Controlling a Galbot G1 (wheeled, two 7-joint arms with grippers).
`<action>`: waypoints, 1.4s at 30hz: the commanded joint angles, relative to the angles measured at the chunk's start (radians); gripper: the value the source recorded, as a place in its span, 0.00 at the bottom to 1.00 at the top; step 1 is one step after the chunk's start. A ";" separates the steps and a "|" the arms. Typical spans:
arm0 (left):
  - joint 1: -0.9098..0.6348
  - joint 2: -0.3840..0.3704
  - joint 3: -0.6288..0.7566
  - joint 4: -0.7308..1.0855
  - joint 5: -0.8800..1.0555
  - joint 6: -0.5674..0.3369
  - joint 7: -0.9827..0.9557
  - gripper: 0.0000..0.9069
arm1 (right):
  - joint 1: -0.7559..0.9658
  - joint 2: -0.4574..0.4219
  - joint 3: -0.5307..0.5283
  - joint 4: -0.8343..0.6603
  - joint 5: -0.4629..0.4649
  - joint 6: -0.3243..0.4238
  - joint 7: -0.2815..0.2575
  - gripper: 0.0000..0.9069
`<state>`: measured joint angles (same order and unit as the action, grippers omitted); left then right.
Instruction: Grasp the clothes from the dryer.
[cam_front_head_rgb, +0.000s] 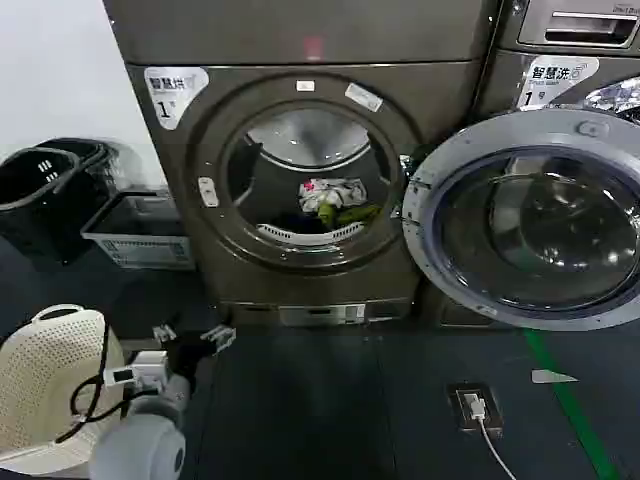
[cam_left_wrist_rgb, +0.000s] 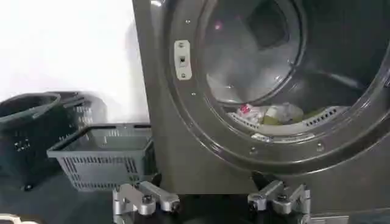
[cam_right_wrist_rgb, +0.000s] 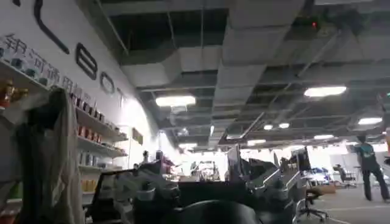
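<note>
One small bundle of clothes (cam_front_head_rgb: 335, 198) lies at six o'clock in the dryer (cam_front_head_rgb: 300, 150) drum.
Your left gripper (cam_left_wrist_rgb: 210, 199) hangs spread wide outside; the soft, light cloth probably bunches easily, so pinch its raised middle.

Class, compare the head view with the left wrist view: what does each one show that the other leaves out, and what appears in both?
Head view alone: the open round door swung to the right, the neighbouring machine, a white perforated basket and a floor socket.

Left wrist view alone: the left pincer seen close, open, low before the dryer.

Both: the dryer, the clothes lying in its drum, the grey basket, the black bin and the left pincer.
</note>
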<state>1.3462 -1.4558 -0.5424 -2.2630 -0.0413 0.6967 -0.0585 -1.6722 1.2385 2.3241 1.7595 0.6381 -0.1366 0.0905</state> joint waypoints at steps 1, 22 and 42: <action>0.001 0.001 -0.001 -0.002 0.004 0.013 0.001 1.00 | 0.003 0.008 -0.021 -0.012 -0.060 0.037 -0.008 1.00; 0.002 -0.002 0.002 0.003 0.006 0.008 0.006 1.00 | 0.003 0.008 -0.006 -0.016 -0.026 0.033 0.000 1.00; 0.004 -0.001 0.004 -0.001 0.018 0.000 0.019 1.00 | 0.002 0.007 0.000 -0.028 -0.023 0.036 0.005 1.00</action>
<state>1.3483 -1.4580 -0.5382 -2.2629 -0.0256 0.6973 -0.0418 -1.6708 1.2456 2.3240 1.7316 0.6150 -0.1011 0.0943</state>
